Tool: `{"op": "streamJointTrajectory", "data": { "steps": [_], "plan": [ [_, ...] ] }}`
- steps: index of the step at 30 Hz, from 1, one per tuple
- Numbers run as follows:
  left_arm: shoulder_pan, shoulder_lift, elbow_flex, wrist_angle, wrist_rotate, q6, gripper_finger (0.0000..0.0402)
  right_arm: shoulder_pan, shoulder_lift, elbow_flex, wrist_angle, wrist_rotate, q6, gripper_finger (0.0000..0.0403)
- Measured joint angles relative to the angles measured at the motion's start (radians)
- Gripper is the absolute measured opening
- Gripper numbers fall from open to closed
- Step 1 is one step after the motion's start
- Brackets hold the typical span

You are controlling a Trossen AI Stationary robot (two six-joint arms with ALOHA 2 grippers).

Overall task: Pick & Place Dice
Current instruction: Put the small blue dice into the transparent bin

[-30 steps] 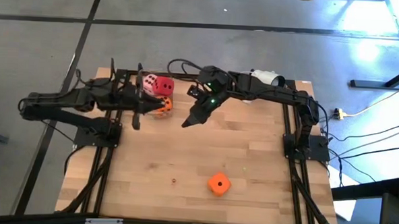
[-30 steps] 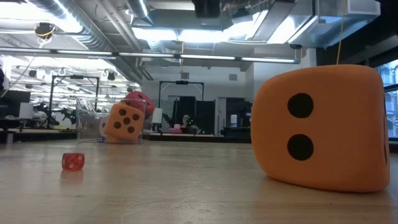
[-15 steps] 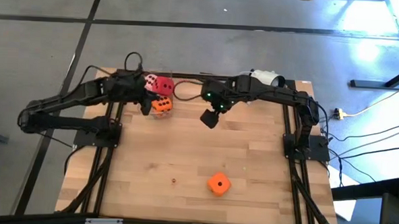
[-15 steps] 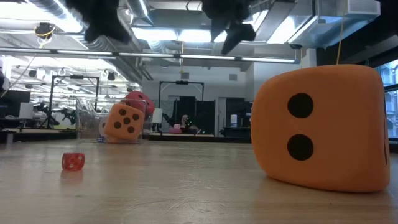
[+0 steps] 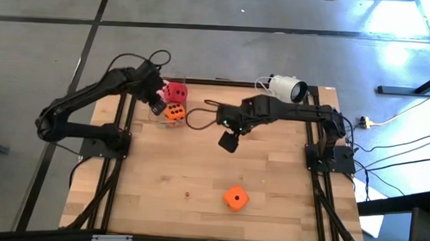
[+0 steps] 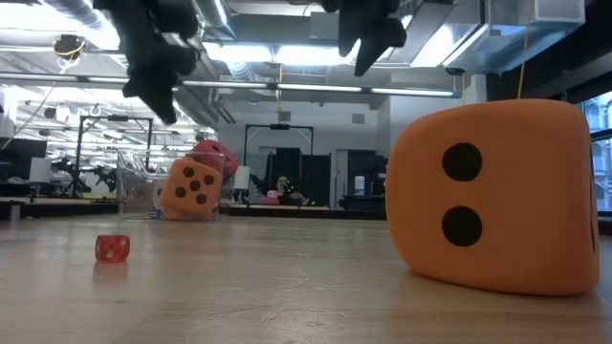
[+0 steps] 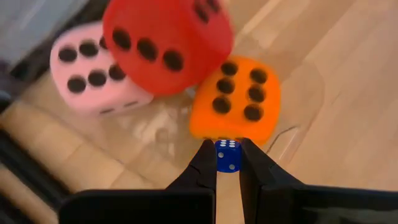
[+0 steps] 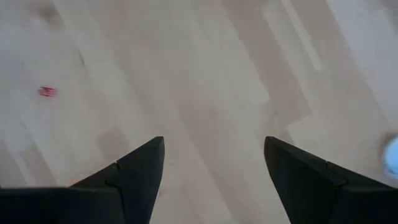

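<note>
A clear container (image 7: 297, 106) at the table's far left holds a pale pink die (image 7: 93, 71), a red die (image 7: 165, 43) resting on the others, and an orange die (image 7: 235, 99). My left gripper (image 5: 158, 106) hovers above it, pointing steeply down, shut on a small blue die (image 7: 228, 155). Another orange die (image 5: 235, 198) sits near the front edge, with a tiny red die (image 5: 188, 195) to its left. My right gripper (image 5: 228, 141) hangs open over bare wood at mid-table, pointing down. My left gripper pinches the small blue die by two opposite faces (image 7: 219, 158) between its two fingertips. The fingers come from above, slanting down. The die hangs clear, just above the container's near rim beside the orange die.
A white camera (image 5: 285, 87) sits at the far edge near the right arm. Black cables (image 5: 201, 112) loop from the arms above the table. Bare wood stretches between the container and the front orange die (image 6: 497, 196).
My left arm has swung toward the far-left corner and tipped its gripper downward over the container, staying shut on the blue die. My right gripper has shifted a little toward the right edge and tipped down, still open.
</note>
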Motion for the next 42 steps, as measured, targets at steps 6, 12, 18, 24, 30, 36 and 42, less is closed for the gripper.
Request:
{"op": "streamJointTrajectory", "data": {
  "steps": [6, 12, 18, 24, 30, 36, 42],
  "plan": [
    [0.036, 0.092, 0.015, -0.056, 0.028, 0.083, 0.001, 0.054, 0.0, 0.0, -0.024, 0.135, 0.018, 0.0275],
    [0.036, 0.167, 0.015, -0.055, -0.011, 0.161, 0.001, 0.068, 0.0, 0.0, -0.024, 0.148, 0.045, 0.0275],
    [0.036, 0.214, 0.015, -0.055, -0.054, 0.215, 0.001, 0.067, 0.0, 0.0, -0.021, 0.174, 0.06, 0.0275],
    [0.036, 0.248, 0.015, -0.055, -0.05, 0.23, 0.001, 0.067, 0.0, 0.0, -0.005, 0.204, 0.064, 0.0275],
    [0.036, 0.272, 0.015, -0.066, -0.049, 0.244, 0.001, 0.067, 0.0, 0.0, 0.009, 0.204, 0.065, 0.0275],
    [0.036, 0.275, 0.015, -0.072, -0.046, 0.252, 0.001, 0.067, 0.0, 0.0, 0.033, 0.204, 0.064, 0.0275],
    [0.036, 0.275, 0.014, -0.078, -0.046, 0.252, 0.0013, 0.067, 0.0, 0.0, 0.06, 0.204, 0.061, 0.0275]
  ]
}}
